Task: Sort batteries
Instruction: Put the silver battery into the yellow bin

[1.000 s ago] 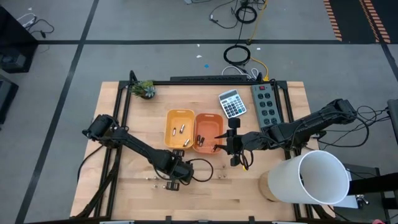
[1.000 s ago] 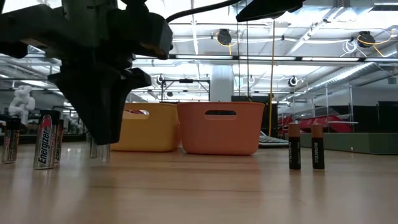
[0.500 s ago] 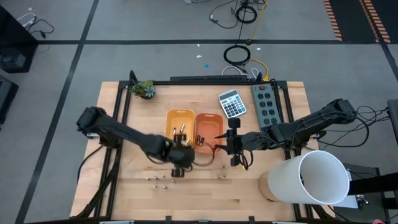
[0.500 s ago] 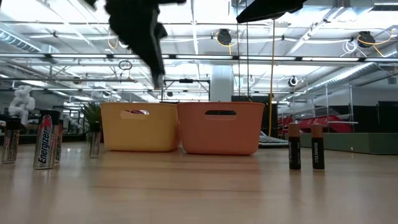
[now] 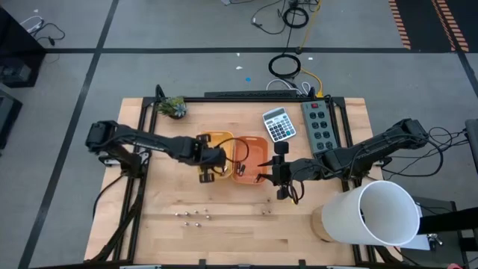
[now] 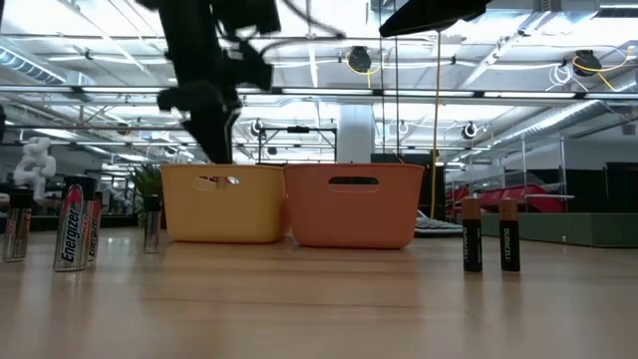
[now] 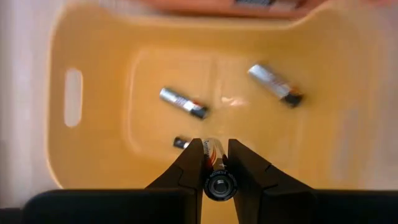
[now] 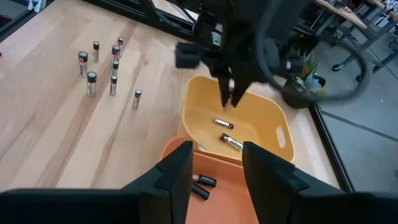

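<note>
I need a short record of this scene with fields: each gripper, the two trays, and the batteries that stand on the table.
left gripper: over the yellow tray, shut on a silvery battery
right gripper: open, empty, waits beside the orange tray
yellow tray contents: silvery batteries lying flat
orange tray contents: dark batteries
standing on table: group of silvery batteries; three dark Duracell batteries apart from them
</note>
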You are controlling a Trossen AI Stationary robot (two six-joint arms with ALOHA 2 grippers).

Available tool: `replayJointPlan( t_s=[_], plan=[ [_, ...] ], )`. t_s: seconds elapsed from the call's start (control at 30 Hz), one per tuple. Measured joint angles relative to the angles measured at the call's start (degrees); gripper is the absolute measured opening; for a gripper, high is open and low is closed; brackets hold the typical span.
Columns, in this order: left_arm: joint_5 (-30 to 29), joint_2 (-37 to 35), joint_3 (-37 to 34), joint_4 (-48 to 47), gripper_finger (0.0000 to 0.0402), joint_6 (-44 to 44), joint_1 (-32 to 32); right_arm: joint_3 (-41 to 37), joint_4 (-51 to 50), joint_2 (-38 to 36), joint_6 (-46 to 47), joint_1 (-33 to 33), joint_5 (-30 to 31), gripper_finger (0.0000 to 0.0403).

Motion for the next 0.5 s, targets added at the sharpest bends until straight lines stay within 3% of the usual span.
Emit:
replayJointPlan(
  t_s=[0.23,0.5],
  plan=[
    [3.8,0.0,-1.9,3.7,0.0058,0.8,3.3,0.0,-0.1,0.0,-0.3,0.0,0.0,0.0130],
    [3.2,0.0,-1.8,4.3,0.0128,0.5,3.2,0.0,0.0,0.0,-0.3,0.0,0.0,0.0130]
  ],
)
